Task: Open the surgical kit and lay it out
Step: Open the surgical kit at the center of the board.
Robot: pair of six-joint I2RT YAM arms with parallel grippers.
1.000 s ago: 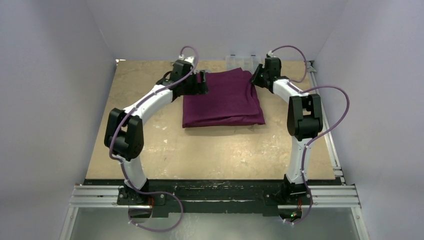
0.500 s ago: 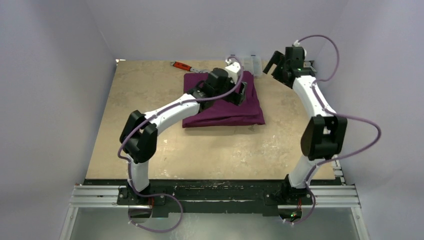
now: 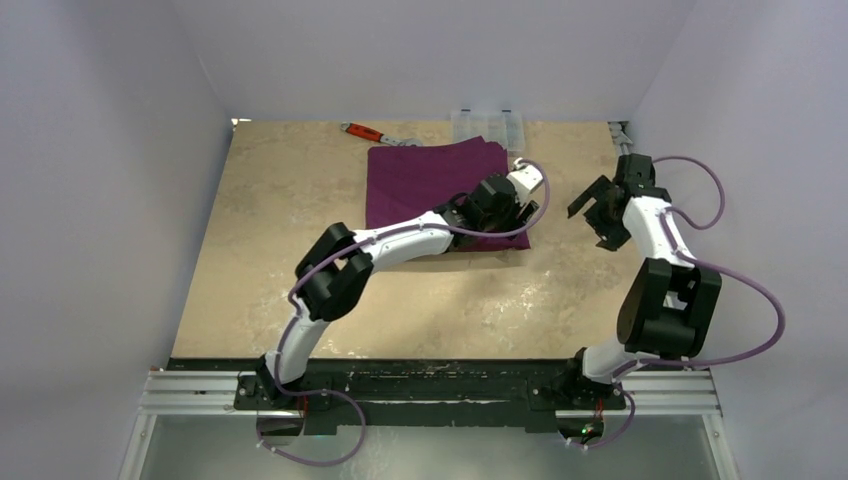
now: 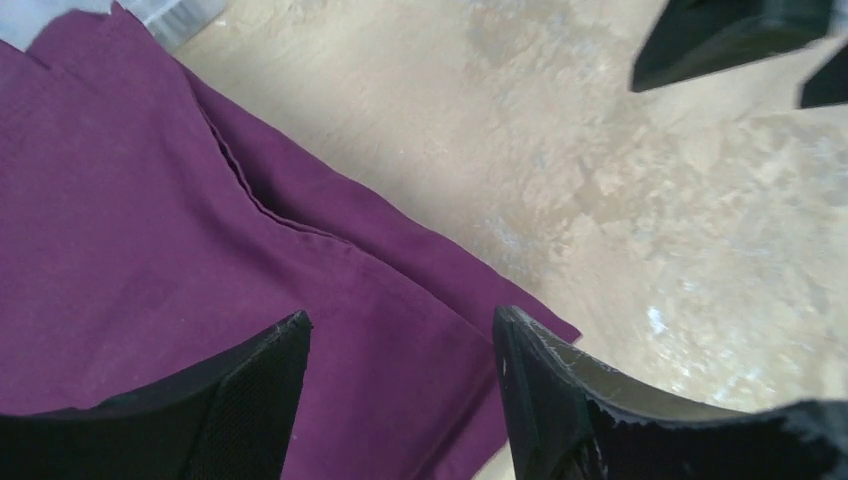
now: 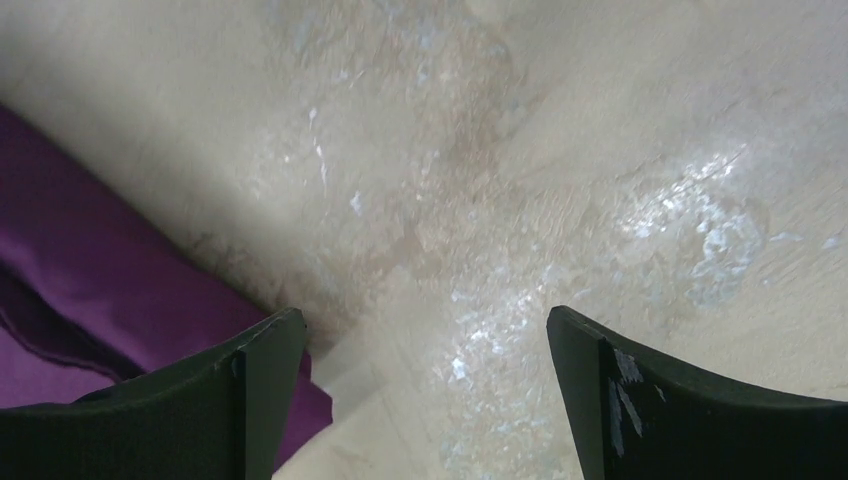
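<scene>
The surgical kit shows only as a folded dark-purple cloth (image 3: 420, 180) lying on the table at the back middle; whatever it wraps is hidden. My left arm reaches across it, and my left gripper (image 3: 518, 213) hovers over the cloth's front right corner. In the left wrist view the left gripper (image 4: 400, 335) is open, with cloth (image 4: 150, 250) under the jaws and nothing pinched. My right gripper (image 3: 598, 215) hangs open over bare table just right of the cloth. In the right wrist view the right gripper (image 5: 425, 330) is empty, with the cloth's corner (image 5: 70, 270) at its left finger.
A red-handled wrench (image 3: 368, 132) lies behind the cloth's back left corner. A clear plastic compartment box (image 3: 487, 125) stands against the back wall. A metal rail (image 3: 650, 260) runs along the table's right edge, close to my right arm.
My left arm swung from the cloth's left side across to its front right corner, jaws narrowing a little. My right gripper left the cloth's back right corner, opened wide and came forward.
</scene>
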